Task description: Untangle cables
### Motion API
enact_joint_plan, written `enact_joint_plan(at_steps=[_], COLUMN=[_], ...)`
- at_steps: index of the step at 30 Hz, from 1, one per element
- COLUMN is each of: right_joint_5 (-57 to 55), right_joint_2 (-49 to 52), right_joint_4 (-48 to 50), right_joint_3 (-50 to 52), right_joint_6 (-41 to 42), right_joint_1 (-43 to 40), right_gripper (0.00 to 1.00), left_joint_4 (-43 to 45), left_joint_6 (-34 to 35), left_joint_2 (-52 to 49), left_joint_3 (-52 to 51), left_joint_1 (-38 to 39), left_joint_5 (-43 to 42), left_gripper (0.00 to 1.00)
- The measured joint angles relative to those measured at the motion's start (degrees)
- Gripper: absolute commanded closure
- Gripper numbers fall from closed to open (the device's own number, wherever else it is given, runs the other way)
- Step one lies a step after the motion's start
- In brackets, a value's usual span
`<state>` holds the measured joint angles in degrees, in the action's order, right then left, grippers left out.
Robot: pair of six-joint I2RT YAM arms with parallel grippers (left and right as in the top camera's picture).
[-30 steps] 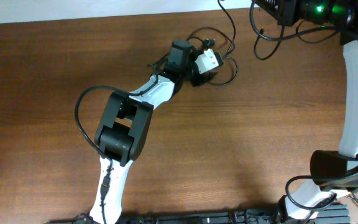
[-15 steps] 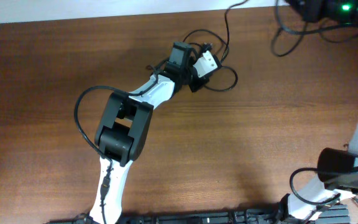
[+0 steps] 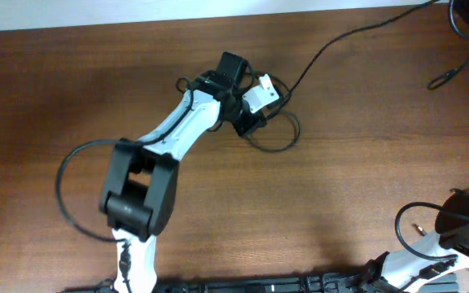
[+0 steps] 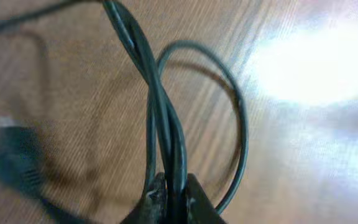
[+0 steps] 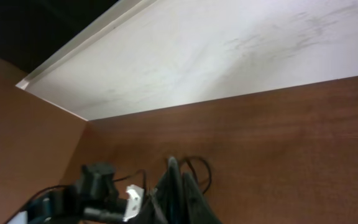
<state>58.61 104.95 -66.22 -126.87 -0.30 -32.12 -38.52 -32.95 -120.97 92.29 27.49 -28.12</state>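
Cables [image 4: 165, 124] sit pinched between the closed left fingers [image 4: 155, 200].

This looks like a robotics lab or test bench. A brown wood-grain worktop [image 3: 340, 179] fills the overhead view. A white-and-black robot arm [image 3: 169, 134] reaches in from the lower left, and part of a second arm [image 3: 462, 236] shows at the lower right. A black rail [image 3: 259, 286] lines the bottom edge. In the right wrist view, a plain off-white wall [image 5: 229, 56] stands behind the worktop.
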Motion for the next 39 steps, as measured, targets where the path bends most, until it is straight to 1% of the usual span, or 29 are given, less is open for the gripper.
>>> enact_joint_plan(at_steps=[4,9,11,13,16,18,19,21,25,30,35,39], right_joint_5=[0.00,-0.20,-1.16,-3.04,-3.85,-4.26,-4.37,-4.50,-4.59,-4.59,-4.59,-4.59], right_joint_2=[0.00,0.00,0.00,0.00,0.00,0.00,0.00,0.00,0.00,0.00,0.00,0.00], right_joint_4=[0.02,0.22,0.26,0.28,0.39,0.39,0.39,0.33,0.00,-0.68,-0.68,-0.81], right_joint_3=[0.00,0.00,0.00,0.00,0.00,0.00,0.00,0.00,0.00,0.00,0.00,0.00], right_joint_6=[-0.11,-0.15,-0.17,-0.15,-0.15,-0.15,-0.17,-0.15,-0.15,-0.15,-0.15,-0.13], right_joint_1=[0.00,0.00,0.00,0.00,0.00,0.00,0.00,0.00,0.00,0.00,0.00,0.00], right_gripper=[0.96,0.96,0.96,0.96,0.96,0.96,0.96,0.96,0.96,0.96,0.96,0.96], left_joint_4=[-1.16,-1.84,-3.43,-5.53,-9.81,-10.43,-9.97,-8.33,-3.52,3.17,9.66,11.89], left_joint_6=[0.28,0.42,-0.81,-3.30,-10.03,-14.75,-17.16,-19.54,-21.84,-22.82,-23.10,-23.26], left_joint_2=[4.37,4.72,4.72,4.72,4.72,4.72,4.72,4.72,4.57,1.27,-4.68,-5.27], left_joint_3=[0.02,-0.02,-0.02,-0.09,-0.20,-0.26,-0.24,-0.26,-0.24,-0.24,-0.31,-0.31], left_joint_1=[-0.02,-0.02,-0.02,-0.02,-0.02,-0.02,-0.02,-0.02,0.24,2.32,5.42,6.71], left_joint_5=[0.02,0.72,0.74,0.85,0.98,1.11,1.14,1.11,0.24,-0.63,-0.87,-1.01], left_gripper=[0.01,0.01,0.01,0.01,0.01,0.01,0.01,0.01,0.01,0.01,0.01,0.01])
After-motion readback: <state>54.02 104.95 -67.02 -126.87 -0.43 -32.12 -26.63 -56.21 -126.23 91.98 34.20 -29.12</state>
